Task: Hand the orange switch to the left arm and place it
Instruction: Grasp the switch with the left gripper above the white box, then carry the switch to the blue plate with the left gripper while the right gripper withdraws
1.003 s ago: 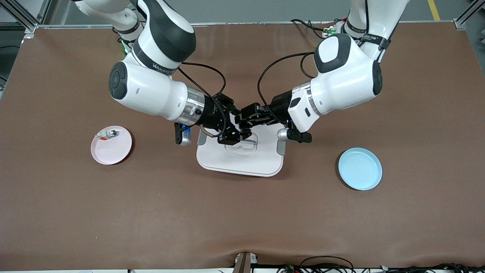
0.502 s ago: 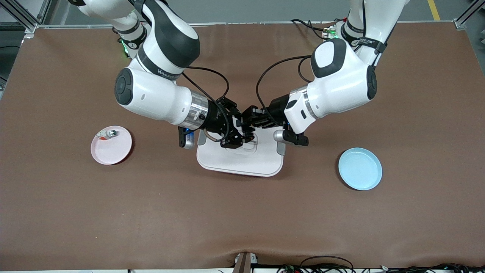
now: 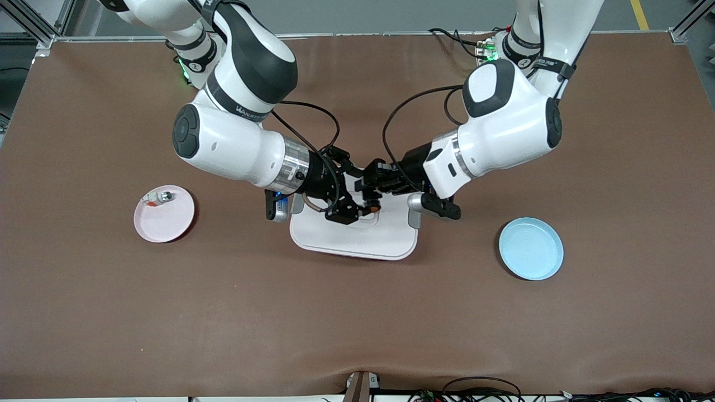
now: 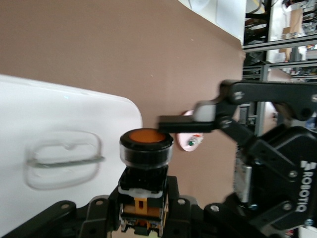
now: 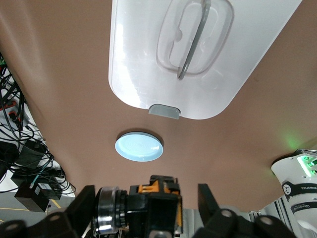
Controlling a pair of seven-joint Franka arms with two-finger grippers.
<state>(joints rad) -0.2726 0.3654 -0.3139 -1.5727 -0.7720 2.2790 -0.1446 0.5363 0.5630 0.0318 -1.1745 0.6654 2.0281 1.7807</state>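
The orange switch [image 3: 371, 207] is held over the white box [image 3: 357, 237], where both grippers meet. In the left wrist view the switch [image 4: 146, 141] stands with its orange face up, and my left gripper [image 4: 143, 218] is shut on its black and orange body. In the right wrist view the switch [image 5: 158, 191] lies between the fingers of my right gripper [image 5: 146, 208], which stand wide apart with a gap beside it. In the front view the left gripper [image 3: 373, 187] and right gripper [image 3: 354, 206] overlap above the box's lid handle.
A blue plate [image 3: 530, 248] lies toward the left arm's end of the table. A pink plate [image 3: 165, 220] with a small silver part [image 3: 157, 197] lies toward the right arm's end. The box's grey latches stick out at both short ends.
Both grippers have stayed together over the box and shifted slightly toward the front camera. The switch's orange now shows between them in the front view.
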